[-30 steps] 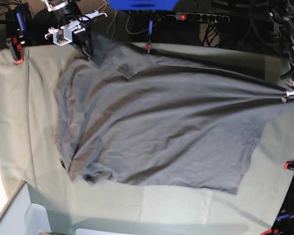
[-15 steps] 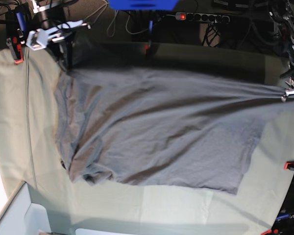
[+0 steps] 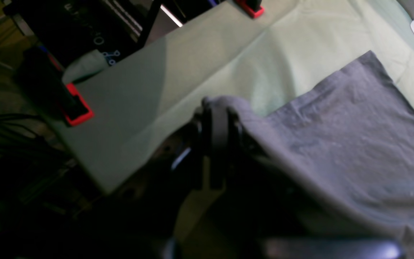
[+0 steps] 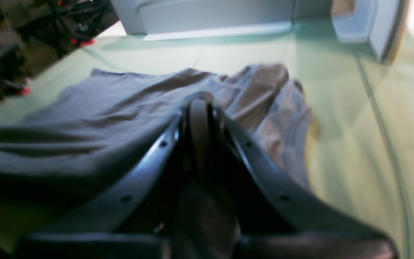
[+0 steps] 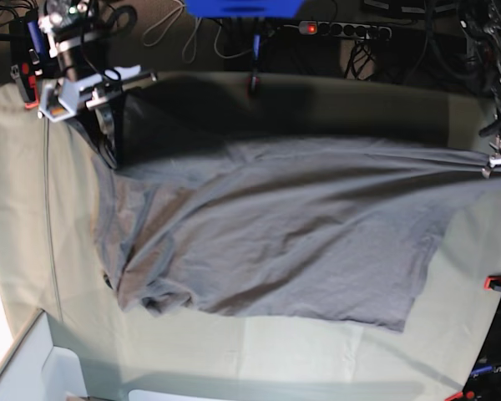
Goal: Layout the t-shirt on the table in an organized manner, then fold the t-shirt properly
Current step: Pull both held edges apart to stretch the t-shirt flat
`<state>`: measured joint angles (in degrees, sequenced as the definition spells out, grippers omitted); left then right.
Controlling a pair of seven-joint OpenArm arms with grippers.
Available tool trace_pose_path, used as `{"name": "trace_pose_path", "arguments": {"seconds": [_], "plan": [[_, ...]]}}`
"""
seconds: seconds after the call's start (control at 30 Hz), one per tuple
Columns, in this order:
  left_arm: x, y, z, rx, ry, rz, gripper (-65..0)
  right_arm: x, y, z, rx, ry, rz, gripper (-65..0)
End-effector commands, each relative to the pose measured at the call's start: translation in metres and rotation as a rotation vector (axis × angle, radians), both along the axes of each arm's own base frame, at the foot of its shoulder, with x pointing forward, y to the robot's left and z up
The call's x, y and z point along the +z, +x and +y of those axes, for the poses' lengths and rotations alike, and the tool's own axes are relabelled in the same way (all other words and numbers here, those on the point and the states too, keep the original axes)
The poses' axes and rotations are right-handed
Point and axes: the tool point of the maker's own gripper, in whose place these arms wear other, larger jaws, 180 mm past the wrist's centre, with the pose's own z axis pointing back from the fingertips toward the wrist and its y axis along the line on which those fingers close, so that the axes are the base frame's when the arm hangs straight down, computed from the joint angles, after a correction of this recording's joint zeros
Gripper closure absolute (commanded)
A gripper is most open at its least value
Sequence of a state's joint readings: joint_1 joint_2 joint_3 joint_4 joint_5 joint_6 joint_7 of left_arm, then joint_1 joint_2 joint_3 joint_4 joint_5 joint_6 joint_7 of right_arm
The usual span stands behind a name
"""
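Pale green cloth covers the table [image 5: 17, 209], a broad surface pinned by red-orange clamps [image 3: 79, 115] at its edges, with a power strip and tangled cables in the dark behind its far edge. Spread across most of it is the grey t-shirt [image 5: 267, 234], its long axis running side to side in the base view: the bunched end, which looks like the collar and shoulders, lies toward that view's left, and the straight hem edge toward its right. Layout is only partly done, by my reading; the near half rests flat but wrinkled, one near-left corner is rumpled under itself, and the far edge is lifted off the cloth and pulled taut between the two arms. No fold has been made, so flattening and every fold remain. At the far left of the base view the right gripper [image 4: 199, 104] has its jaws together, clamped on a pinch of shirt fabric. At the far right the left gripper [image 3: 216, 115] is likewise closed on the shirt's edge, though its wrist view is dark and the exact contact is hard to make out.
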<state>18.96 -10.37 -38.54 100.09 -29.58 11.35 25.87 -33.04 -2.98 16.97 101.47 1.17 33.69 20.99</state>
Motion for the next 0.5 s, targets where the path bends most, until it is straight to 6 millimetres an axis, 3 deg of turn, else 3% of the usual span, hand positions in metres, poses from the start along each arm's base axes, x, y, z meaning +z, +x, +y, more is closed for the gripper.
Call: {"name": "trace_pose_path", "arguments": {"seconds": [0.0, 0.2, 0.47], "plan": [[0.018, 0.005, 0.007, 0.003, 0.051, -0.042, 0.0, 0.011, 0.008, -0.001, 0.001, -0.01, -0.044, 0.0], [0.018, 0.005, 0.007, 0.002, 0.051, -0.041, 0.0, 0.022, 0.053, 0.005, 0.046, -0.058, -0.058, 0.0], [0.018, 0.005, 0.007, 0.002, 0.052, -0.041, 0.0, 0.023, 0.105, 0.05, 0.221, -0.119, 0.028, 0.0]]}}
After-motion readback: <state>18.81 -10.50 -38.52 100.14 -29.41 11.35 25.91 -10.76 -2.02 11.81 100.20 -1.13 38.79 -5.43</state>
